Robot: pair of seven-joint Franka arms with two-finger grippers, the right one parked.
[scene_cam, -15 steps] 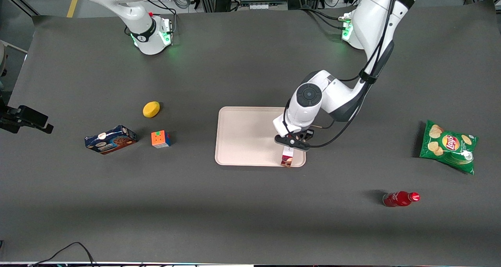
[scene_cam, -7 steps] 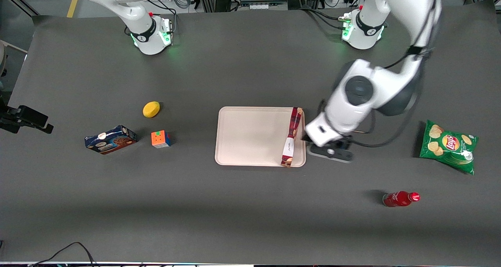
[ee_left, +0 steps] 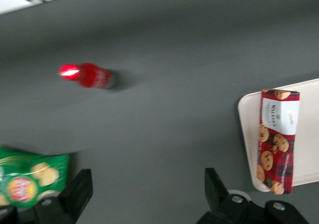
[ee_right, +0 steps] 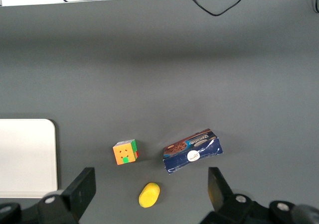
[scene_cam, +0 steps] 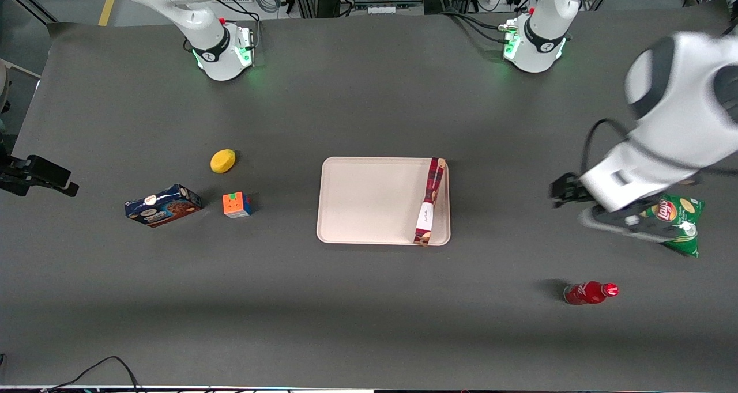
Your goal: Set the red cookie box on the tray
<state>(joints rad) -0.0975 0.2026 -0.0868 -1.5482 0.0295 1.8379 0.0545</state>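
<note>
Front view: a blue cookie box, a yellow sponge-like lump and a colour cube sit toward the parked arm's end of the tabletop. At the centre lies the tray, and the red cookie box lies inside it along the short edge nearest the working arm, one end at the tray's corner farther from the front camera. Farther toward the working arm's end, a red bottle lies on its side, with a green chip bag near that edge of the tabletop. The end effector hangs above the chip bag, well apart from the tray. In the left wrist view its fingers stand spread wide with nothing between them, the red cookie box in view on the tray.

The placement looks done, so little remains to go wrong. The box rests right against the tray's rim, and may sit partly on it; a jolt to the tabletop or a sweep of the arm could tip or slide it off. The end effector is high over the chip bag, which it is unlikely to snag.
</note>
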